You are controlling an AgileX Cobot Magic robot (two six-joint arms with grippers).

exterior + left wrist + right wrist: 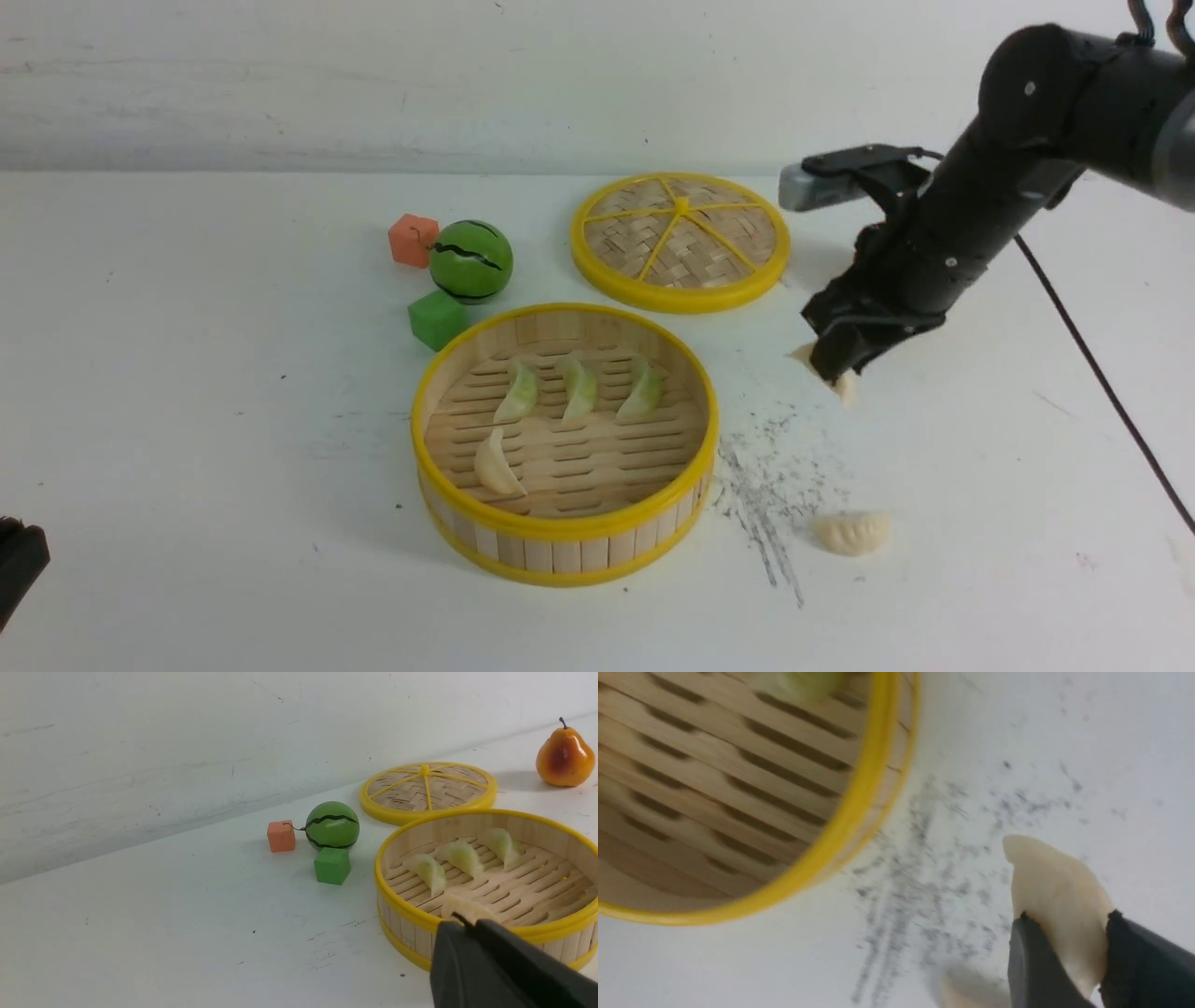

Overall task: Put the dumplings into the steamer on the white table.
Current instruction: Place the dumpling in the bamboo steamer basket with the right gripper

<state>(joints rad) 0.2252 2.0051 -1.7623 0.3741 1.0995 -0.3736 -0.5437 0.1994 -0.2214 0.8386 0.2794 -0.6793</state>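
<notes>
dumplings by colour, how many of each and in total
green dumplings: 3, all in the steamer
cream-white dumplings: 3, one in the steamer, one on the white table, one in the right gripper
total: 6

Four dumplings [580,387] in steamer [560,553], lid [681,241] behind

My two arms: one pinching, one closed up.
My right arm [1018,159] comes in from the right side and bends down. My right gripper [834,366] points down low, and its jaws pinch a white dumpling [1057,891] between them. My left gripper [467,926] is raised on the left side with its jaws pressed together, holding nothing.
</notes>
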